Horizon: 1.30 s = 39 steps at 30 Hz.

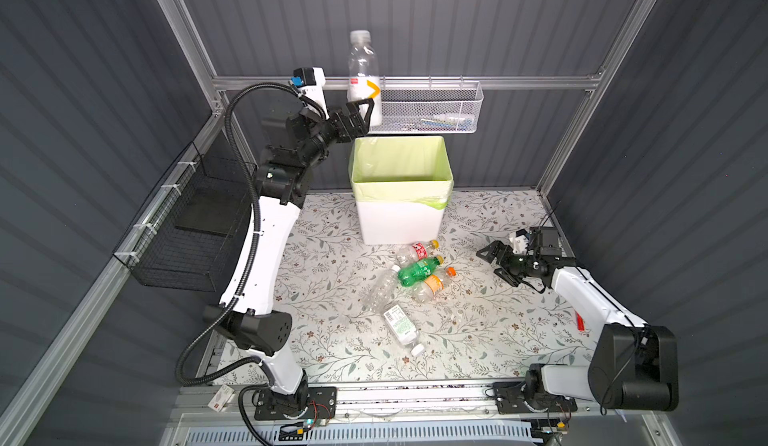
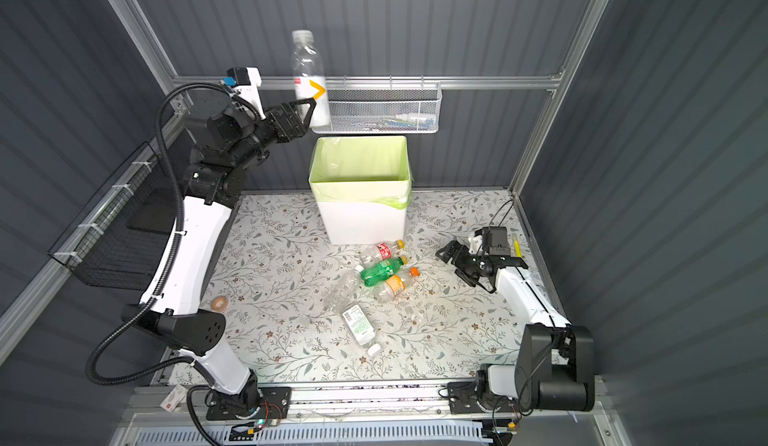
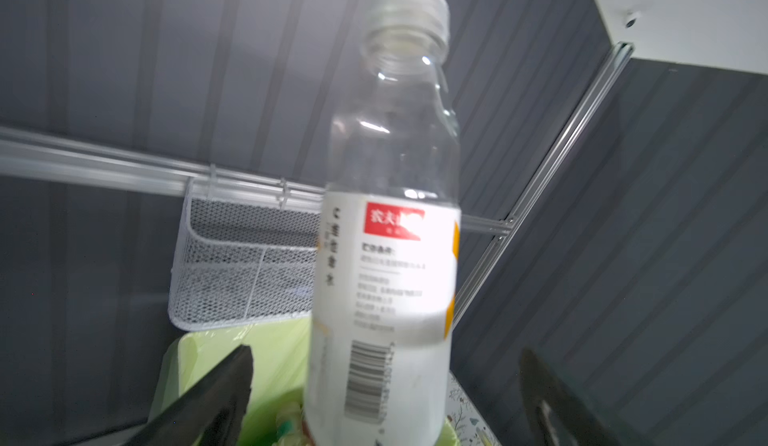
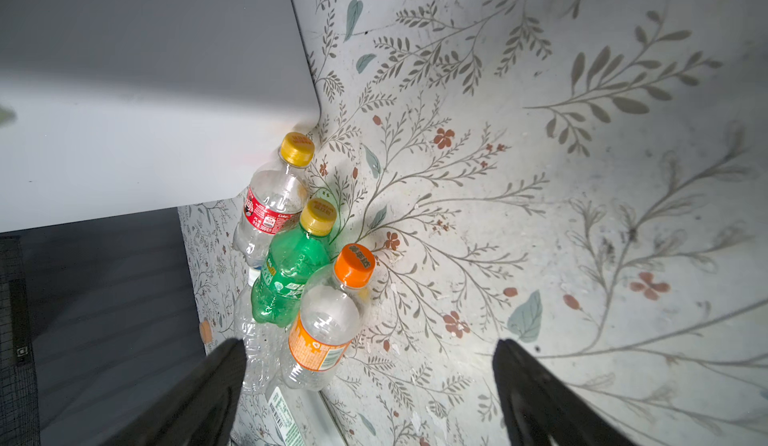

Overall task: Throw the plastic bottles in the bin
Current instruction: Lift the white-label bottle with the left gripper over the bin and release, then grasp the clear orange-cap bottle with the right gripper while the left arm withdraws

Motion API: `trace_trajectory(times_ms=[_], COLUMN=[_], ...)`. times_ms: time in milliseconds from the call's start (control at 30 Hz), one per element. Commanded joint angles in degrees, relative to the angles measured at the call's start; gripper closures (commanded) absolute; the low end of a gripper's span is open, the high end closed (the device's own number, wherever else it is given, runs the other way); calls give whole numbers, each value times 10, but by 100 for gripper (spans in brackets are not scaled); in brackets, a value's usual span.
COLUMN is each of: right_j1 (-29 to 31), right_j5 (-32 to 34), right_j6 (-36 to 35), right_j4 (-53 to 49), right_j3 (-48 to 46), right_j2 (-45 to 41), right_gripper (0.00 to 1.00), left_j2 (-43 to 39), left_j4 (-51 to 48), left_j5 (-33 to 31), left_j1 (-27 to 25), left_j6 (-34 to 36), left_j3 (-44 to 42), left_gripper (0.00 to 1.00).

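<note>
Above the lined white rectangular plastic bin [image 1: 397, 223], a clear white-labelled plastic bottle [image 1: 364, 74] stands upright between the wide-spread left jaws; right jaws gape near bottles [image 1: 417, 271] lying on the floral worktop [image 1: 324, 298]

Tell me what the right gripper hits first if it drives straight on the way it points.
Most likely the clear plastic bottle with orange cap and label, lying just ahead of the open right gripper. Tilt is unclear; the floral table cover could come first.
</note>
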Motion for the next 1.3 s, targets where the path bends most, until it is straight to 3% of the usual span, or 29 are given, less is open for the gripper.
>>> trace_trajectory(times_ms=[0,267,433,600,833,1267], right_j1=[2,11,63,90,191,297], right_j5=[5,9,83,102,163,199], right_j6=[-9,-9,-48,21,158,228], right_j4=[-15,-5,-75,-69,-43,-4], right_j3=[1,11,49,38,43,98], right_j2=[-7,21,37,31,65,178], right_gripper=[5,5,5,5,4,8], left_j2=[3,-74,-145,-219,-307,-316], left_j4=[-25,-12,-4,-5,3,7], left_j5=[-8,-47,-72,-98,-97,-63], left_j1=[22,47,64,80,85,85], left_j6=[8,45,76,109,101,93], left_j3=[-24,-122,-235,-409,-621,-717], left_gripper=[1,1,0,1,1,1])
